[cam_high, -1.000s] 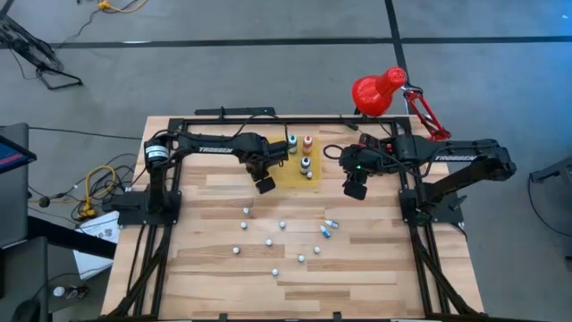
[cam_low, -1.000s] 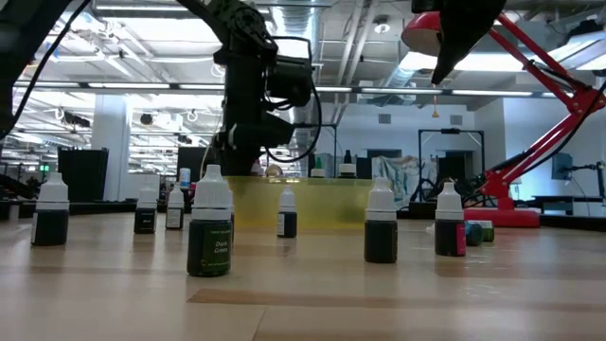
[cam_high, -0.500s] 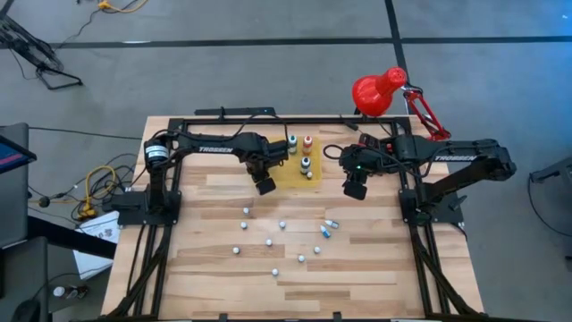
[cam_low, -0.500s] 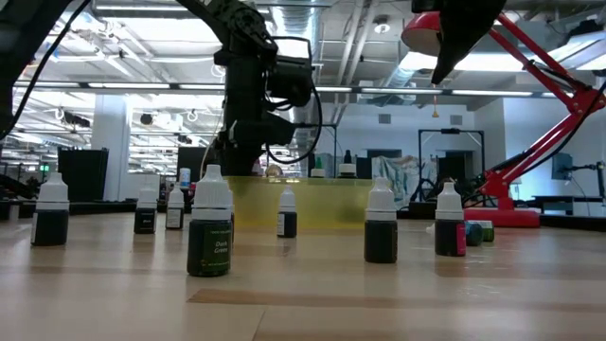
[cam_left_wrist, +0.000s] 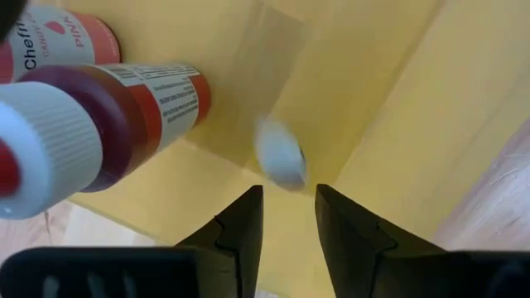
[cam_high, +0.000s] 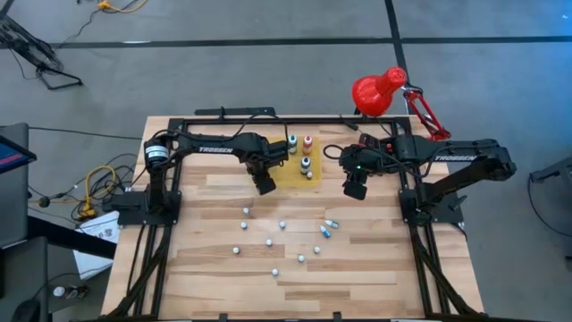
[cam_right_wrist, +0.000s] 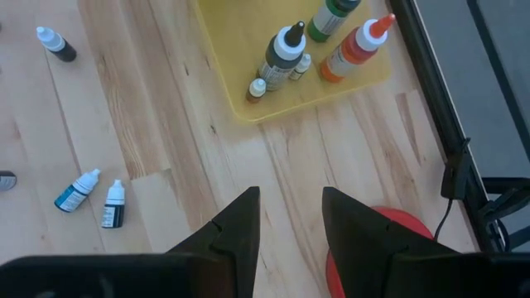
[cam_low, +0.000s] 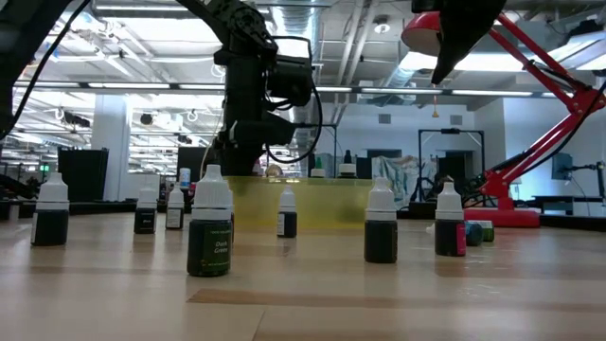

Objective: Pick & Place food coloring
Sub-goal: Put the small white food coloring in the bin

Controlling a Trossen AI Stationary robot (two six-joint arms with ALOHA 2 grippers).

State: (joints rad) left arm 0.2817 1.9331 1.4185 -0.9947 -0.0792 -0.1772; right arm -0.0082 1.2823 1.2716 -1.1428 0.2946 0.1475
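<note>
Toward the desk's near edge, most food coloring bottles [cam_high: 268,242] wait scattered. At the yellow mat's [cam_high: 293,177] left edge the left gripper [cam_high: 264,185] hovers, jaws slightly apart, seemingly releasing a small bottle [cam_left_wrist: 279,157]. The right gripper [cam_high: 355,189] idles beside the mat, jaws apart.

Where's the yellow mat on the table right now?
In the high view the yellow mat lies at the table's far middle, between the two arms, with the left gripper at its left edge and a few upright bottles on it.
</note>
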